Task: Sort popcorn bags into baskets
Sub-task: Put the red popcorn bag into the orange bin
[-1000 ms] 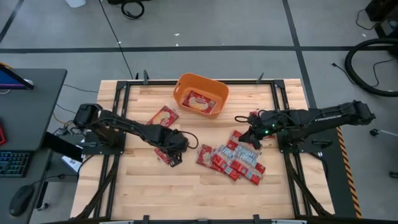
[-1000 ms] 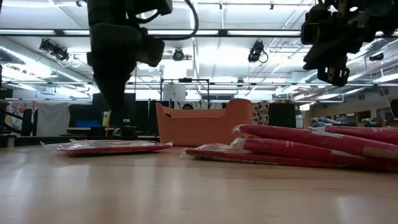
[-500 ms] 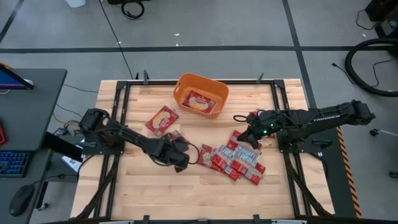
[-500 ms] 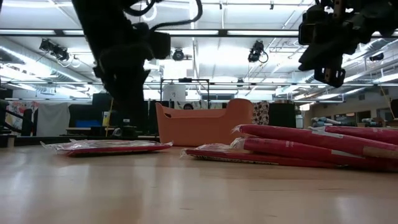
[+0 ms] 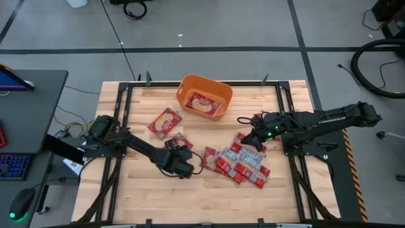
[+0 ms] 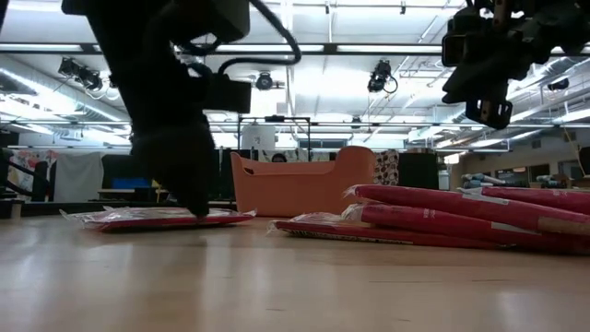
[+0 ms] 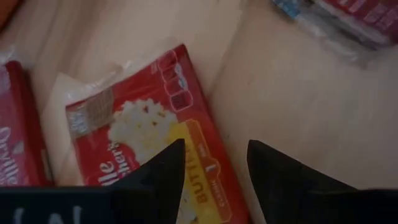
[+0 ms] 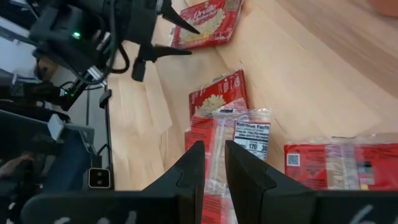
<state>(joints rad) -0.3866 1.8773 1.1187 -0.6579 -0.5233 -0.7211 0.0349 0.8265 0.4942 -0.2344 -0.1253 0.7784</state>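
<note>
The orange tub [image 5: 190, 82] stands at the table's far middle with one red packet [image 5: 202, 102] inside. A cream-centred packet [image 5: 164, 122] lies flat near it. A smaller red packet with a yellow panel [image 7: 143, 124] lies flat on the table. My left gripper [image 7: 216, 144] is open and low over this packet, one finger above its panel and one above the wood beside its long edge. Several packets lie overlapping in a pile [image 5: 237, 164] at the right. My right gripper [image 8: 214, 146] hangs above the pile [image 8: 230, 124], its fingers a narrow gap apart, holding nothing. My left gripper comes at the yellow-panelled packet from above with open fingers. In the low view its tip [image 6: 198, 207] is down at the level of the packet [image 6: 157, 219]. I cannot tell whether the fingers touch it.
Bare wood lies along the near edge and at the near left. The dark frame rails [image 5: 120, 107] run along the table's left and right sides. The tub [image 6: 295, 184] stands behind the packets in the low view.
My left gripper has moved only a little across the table. It has come down from well above the table to the level of the yellow-panelled packet. The packet has stayed where it lay.
</note>
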